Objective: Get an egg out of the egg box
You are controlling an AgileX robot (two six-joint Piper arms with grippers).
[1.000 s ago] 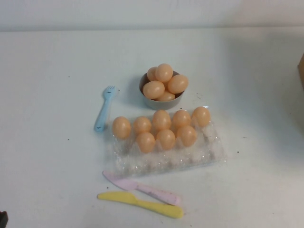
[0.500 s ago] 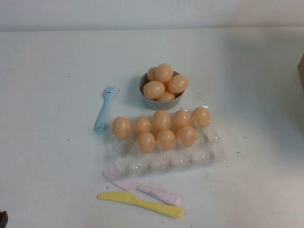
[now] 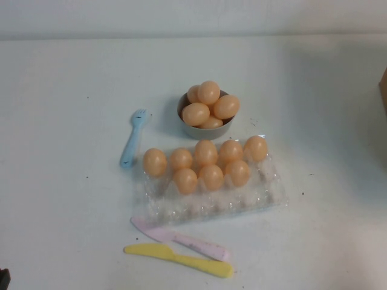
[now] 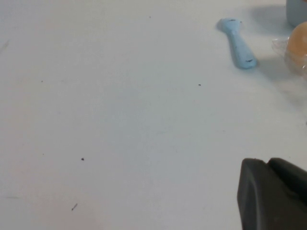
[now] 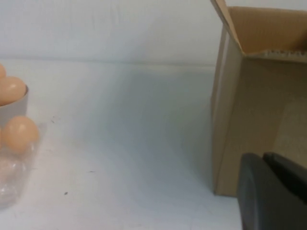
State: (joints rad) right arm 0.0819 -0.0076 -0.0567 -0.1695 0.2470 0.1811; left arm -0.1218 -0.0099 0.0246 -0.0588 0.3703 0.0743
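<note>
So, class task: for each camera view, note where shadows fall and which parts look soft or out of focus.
High view: even light, a soft shadow left of the small round grey bowl; the clear crinkly plastic egg box glints faintly. Left wrist view: the left gripper is a dark blurred mass; the light blue plastic fork throws a faint shadow. Right wrist view: the right gripper is blurred; the brown cardboard box shades the table.

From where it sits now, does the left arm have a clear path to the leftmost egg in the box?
Probably yes. The left gripper is parked low over bare table, away from the egg box. The leftmost egg sits exposed at the box's left end; only the blue fork lies nearby, off to the side.
</note>
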